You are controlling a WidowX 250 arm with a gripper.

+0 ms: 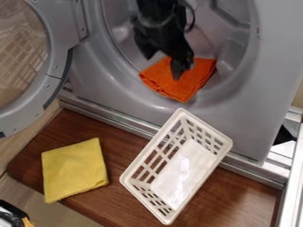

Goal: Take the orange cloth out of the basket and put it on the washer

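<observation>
The black gripper (162, 67) hangs down inside the round opening of the grey washer (112, 80), its two fingers spread apart. Beneath it the orange cloth (188, 84) lies folded on the lower lip of the opening. One fingertip is over the middle of the cloth, and the other stands off to the upper left near the cloth's back edge. Below the washer, the white basket (141, 158) stands at a slant on the brown wooden board, with no cloth in it.
A yellow cloth (74, 170) lies on the brown board (121, 204), left of the basket. The washer's round door (55, 71) is swung out at the left. Metal rails (112, 119) run along the washer's base and up the right side.
</observation>
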